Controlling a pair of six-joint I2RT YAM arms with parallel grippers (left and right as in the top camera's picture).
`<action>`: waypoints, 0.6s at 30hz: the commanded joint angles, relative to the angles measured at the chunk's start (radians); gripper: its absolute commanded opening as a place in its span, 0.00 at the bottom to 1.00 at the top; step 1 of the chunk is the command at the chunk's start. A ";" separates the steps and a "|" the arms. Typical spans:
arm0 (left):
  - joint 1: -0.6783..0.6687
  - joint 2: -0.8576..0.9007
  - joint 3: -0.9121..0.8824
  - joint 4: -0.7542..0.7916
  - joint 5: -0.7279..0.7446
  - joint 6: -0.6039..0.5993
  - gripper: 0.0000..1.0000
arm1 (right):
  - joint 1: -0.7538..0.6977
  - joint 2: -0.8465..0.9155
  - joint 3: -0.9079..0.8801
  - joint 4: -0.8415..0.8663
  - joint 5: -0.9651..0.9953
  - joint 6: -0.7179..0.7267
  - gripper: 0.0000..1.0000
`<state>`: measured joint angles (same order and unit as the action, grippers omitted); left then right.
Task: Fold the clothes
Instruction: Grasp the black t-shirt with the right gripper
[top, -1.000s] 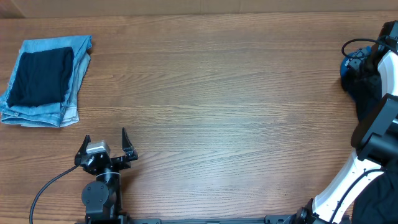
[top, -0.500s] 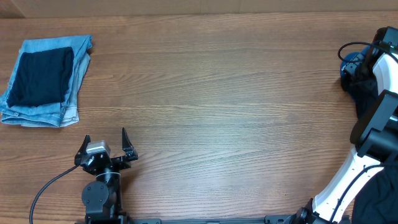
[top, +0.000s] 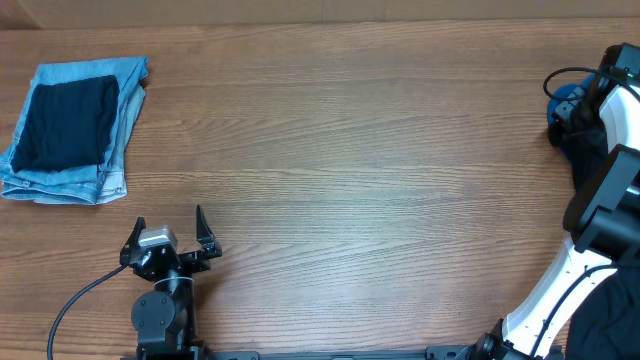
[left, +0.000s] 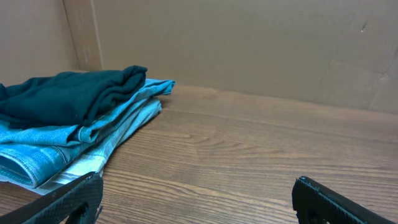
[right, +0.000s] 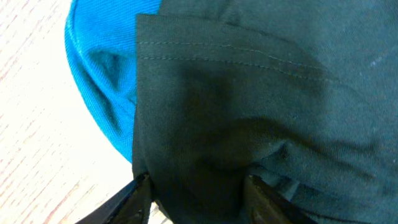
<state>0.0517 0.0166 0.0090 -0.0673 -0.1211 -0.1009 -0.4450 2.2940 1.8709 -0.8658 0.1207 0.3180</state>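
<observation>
While the left gripper (top: 168, 218) is parked wide open and empty at near left, the black shirt (right: 249, 93) is heaped at the far right edge over a blue garment (right: 93, 81), a fold of it straddled by the half-narrowed right gripper (right: 199, 194); whether it's actually pinched can't be told.

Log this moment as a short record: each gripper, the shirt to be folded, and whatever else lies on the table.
left gripper: open, empty, at the near left of the table, away from all cloth
right gripper: at the table's right edge, jaws on either side of a fold of the black T-shirt; grip unclear
black T-shirt: bunched, overlapping the bright blue garment
far left: folded jeans with a dark folded garment on top
progress: T-shirt not yet spread out
</observation>
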 joint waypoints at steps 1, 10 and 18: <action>-0.008 -0.011 -0.004 0.004 -0.016 0.011 1.00 | -0.003 0.010 -0.006 0.003 0.013 0.005 0.49; -0.008 -0.011 -0.004 0.004 -0.016 0.011 1.00 | -0.003 0.010 -0.006 0.004 0.014 -0.004 0.38; -0.008 -0.011 -0.004 0.004 -0.016 0.011 1.00 | -0.003 0.010 -0.006 0.015 0.018 -0.011 0.30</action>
<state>0.0517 0.0166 0.0090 -0.0673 -0.1211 -0.1009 -0.4450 2.2940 1.8709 -0.8612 0.1242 0.3134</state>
